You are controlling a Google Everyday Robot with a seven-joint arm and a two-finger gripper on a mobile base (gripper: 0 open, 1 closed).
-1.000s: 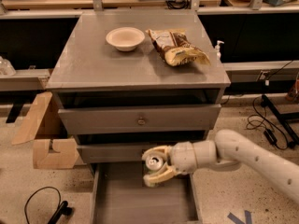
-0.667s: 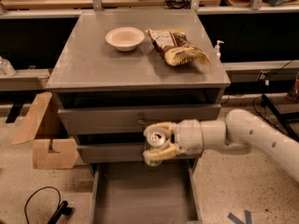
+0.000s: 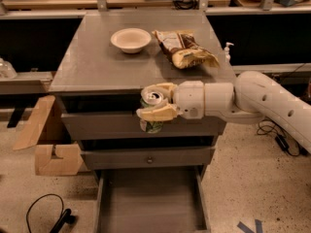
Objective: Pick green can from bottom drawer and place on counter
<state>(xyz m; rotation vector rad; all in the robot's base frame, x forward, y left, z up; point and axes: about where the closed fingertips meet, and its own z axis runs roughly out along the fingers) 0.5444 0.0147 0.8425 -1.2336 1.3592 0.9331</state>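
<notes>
Higher: green can [image 3: 154,125] (in end effector [image 3: 146,102])

No legible text or labels: can [image 3: 153,125] pattern and bag [image 3: 184,50] print unreadable; gripper [image 3: 155,101] mid-frame, clamped on can, at counter [image 3: 92,62] front edge.

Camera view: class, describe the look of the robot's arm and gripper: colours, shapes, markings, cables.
The two-finger gripper, at the front edge of the flat grey counter, has curved cream-yellow fingers on a white cylindrical wrist. The arm is smooth, white and tubular, with small dark dots. No cables or lettering show.
</notes>
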